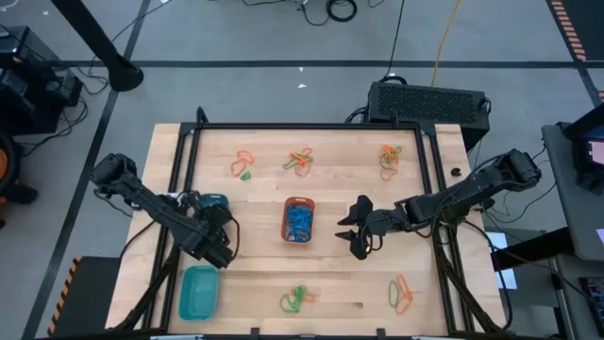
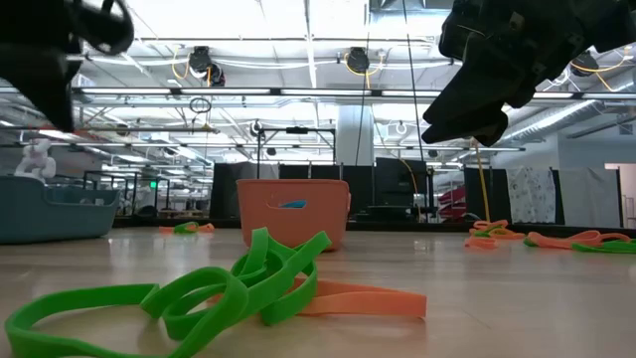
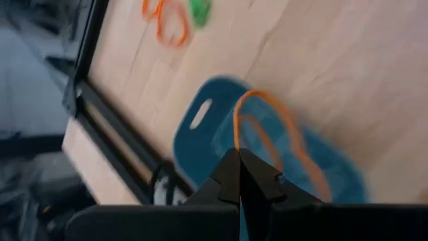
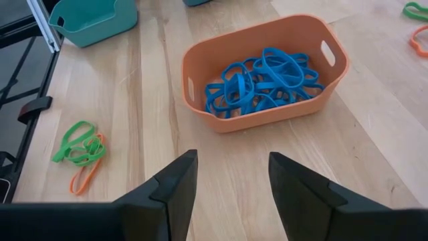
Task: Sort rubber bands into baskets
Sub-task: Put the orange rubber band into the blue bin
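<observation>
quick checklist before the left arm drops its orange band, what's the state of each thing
1. Left hand shut on the orange band: ok.
2. Left hand over the small blue basket: ok, the basket lies right behind the band in the left wrist view.
3. Band hanging free of the basket rim: cannot tell.
4. Right hand open, empty, away from the left arm: ok.
5. Orange basket holds only blue bands: ok.
6. Teal basket contents: none.
</observation>
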Available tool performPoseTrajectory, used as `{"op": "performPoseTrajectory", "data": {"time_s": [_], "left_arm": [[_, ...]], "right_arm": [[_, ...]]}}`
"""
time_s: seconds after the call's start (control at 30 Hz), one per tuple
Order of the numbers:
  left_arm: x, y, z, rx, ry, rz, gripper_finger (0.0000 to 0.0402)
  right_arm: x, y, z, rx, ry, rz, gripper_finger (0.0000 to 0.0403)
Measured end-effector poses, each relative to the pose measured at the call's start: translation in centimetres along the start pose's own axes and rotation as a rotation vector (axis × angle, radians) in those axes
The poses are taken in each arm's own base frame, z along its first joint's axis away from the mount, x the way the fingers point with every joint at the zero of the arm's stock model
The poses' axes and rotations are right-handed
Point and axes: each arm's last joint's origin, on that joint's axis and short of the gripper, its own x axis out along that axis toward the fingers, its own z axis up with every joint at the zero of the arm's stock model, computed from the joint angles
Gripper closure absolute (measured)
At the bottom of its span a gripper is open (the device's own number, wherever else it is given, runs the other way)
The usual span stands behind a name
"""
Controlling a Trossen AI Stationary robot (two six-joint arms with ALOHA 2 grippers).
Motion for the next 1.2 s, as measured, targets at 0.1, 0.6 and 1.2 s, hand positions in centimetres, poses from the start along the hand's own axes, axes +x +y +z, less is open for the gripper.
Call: {"op": "performPoseTrajectory", "data": {"time_s": [0.1, 0.6, 1.2], "left_arm": [[1.4, 0.2, -0.7, 0.007, 0.061, 0.036, 0.04], [6.0, -0.1, -1.1, 0.114, 0.199, 0.0, 0.04], [6.3, 0.0, -0.7, 0.134, 0.145, 0.013, 0.0305]], "right_arm": [[0.0, 0.0, 0.0, 0.0, 0.0, 0.0, 0.0227], [0.0, 0.1, 0.1, 0.003, -0.013, 0.008, 0.0227], [0.0, 0.1, 0.1, -0.002, -0.013, 0.008, 0.0227]]}}
